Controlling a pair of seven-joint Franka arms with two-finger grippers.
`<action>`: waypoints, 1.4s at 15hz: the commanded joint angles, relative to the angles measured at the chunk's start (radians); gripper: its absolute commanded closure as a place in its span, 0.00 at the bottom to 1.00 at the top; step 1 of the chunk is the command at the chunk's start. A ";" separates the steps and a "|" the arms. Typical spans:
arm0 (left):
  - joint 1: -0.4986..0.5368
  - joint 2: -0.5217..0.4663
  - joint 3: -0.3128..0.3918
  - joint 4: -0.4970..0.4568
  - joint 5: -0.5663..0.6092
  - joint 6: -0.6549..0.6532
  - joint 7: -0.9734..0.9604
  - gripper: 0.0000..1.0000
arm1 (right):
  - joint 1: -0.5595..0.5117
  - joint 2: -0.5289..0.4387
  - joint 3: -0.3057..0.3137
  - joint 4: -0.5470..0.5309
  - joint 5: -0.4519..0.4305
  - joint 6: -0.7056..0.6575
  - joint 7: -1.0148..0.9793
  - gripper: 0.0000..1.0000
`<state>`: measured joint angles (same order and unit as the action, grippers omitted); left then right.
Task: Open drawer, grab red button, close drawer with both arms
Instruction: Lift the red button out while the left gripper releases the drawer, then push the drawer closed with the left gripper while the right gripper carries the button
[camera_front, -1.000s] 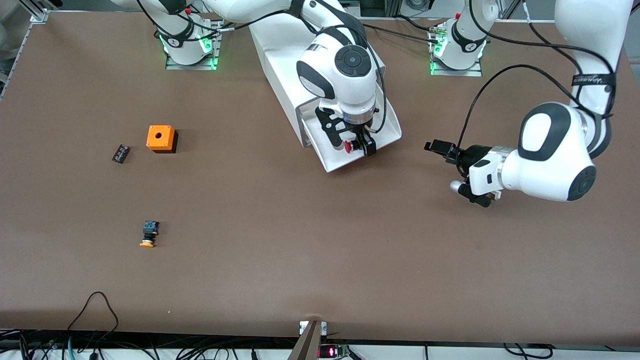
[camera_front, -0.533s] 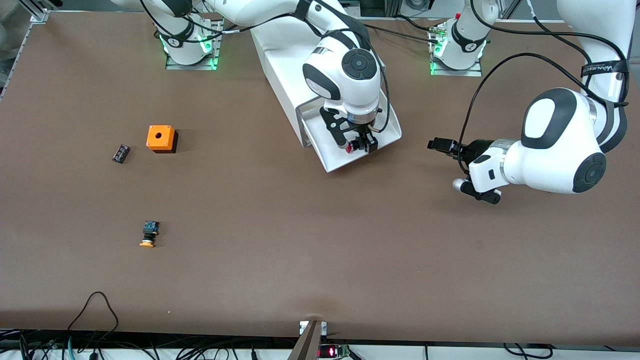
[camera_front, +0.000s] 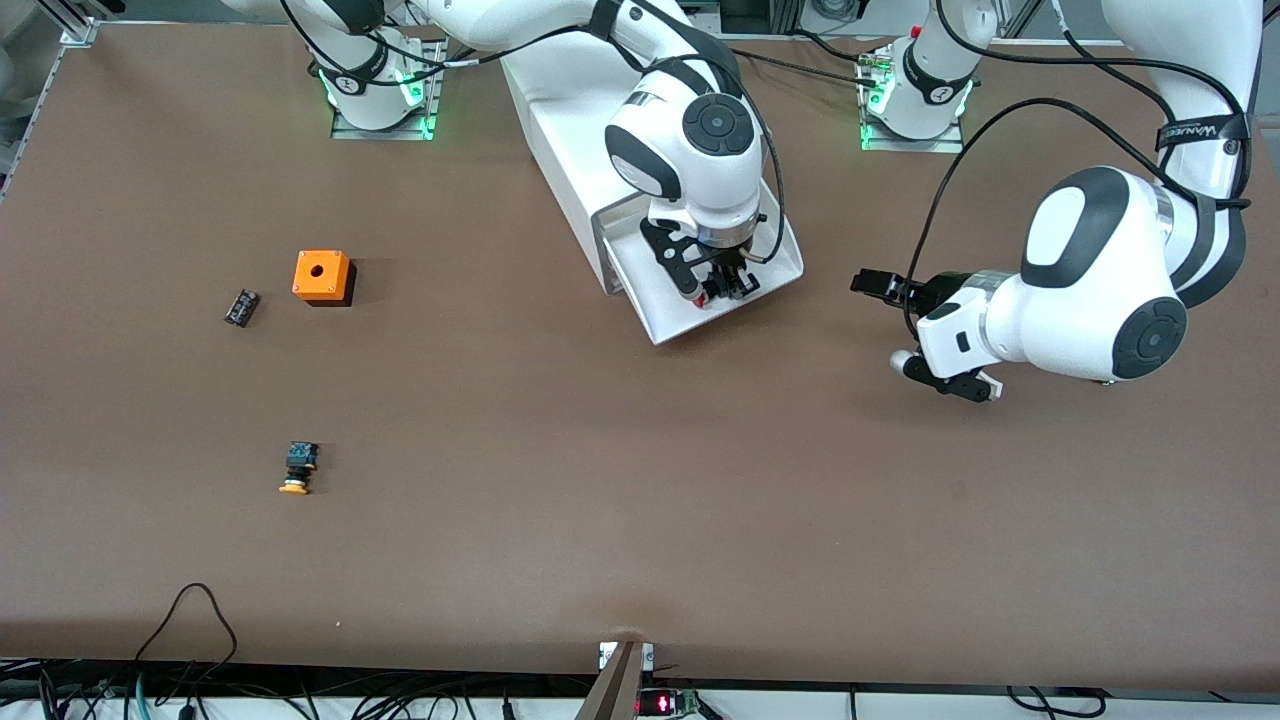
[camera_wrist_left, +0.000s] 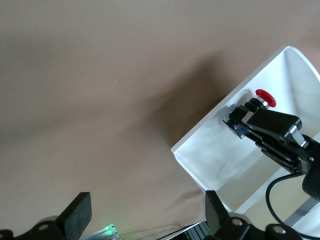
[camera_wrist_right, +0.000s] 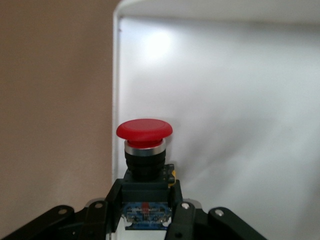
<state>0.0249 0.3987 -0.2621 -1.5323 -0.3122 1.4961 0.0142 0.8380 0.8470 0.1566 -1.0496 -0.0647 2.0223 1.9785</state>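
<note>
The drawer (camera_front: 668, 322) stands pulled out of the white cabinet (camera_front: 560, 110) near the middle of the table. My right gripper (camera_front: 715, 288) reaches down into it and is shut on the button (camera_front: 699, 297), which rests low in the drawer. In the right wrist view its fingers (camera_wrist_right: 112, 200) clamp the black-and-blue body, and the red cap (camera_wrist_right: 144, 131) points away over the drawer floor (camera_wrist_right: 240, 100). My left gripper (camera_front: 888, 325) hangs open and empty above the bare table beside the drawer, toward the left arm's end. The left wrist view shows its gripper (camera_wrist_left: 147, 215), the drawer (camera_wrist_left: 220, 150) and the button (camera_wrist_left: 265, 97).
An orange box with a round hole (camera_front: 322, 277) and a small black part (camera_front: 241, 307) sit toward the right arm's end. A like button with an orange-yellow cap (camera_front: 297, 468) lies nearer the front camera. A loose cable (camera_front: 190, 620) loops at the table's near edge.
My right gripper has shut on the button inside the drawer. The left arm has shifted slightly, its gripper still open.
</note>
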 joint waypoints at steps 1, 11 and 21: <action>-0.023 -0.006 0.000 0.027 0.033 -0.007 -0.143 0.00 | -0.029 -0.002 0.007 0.043 -0.007 -0.025 -0.110 1.00; -0.144 0.040 0.003 -0.009 0.113 0.231 -0.680 0.00 | -0.244 -0.042 0.069 0.079 0.039 -0.074 -0.585 1.00; -0.284 0.069 0.004 -0.213 0.228 0.579 -0.902 0.00 | -0.520 -0.055 0.089 0.072 0.054 -0.189 -1.239 1.00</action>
<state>-0.2406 0.4710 -0.2628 -1.7309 -0.1173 2.0571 -0.8501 0.3740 0.7999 0.2243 -0.9702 -0.0337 1.8497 0.8594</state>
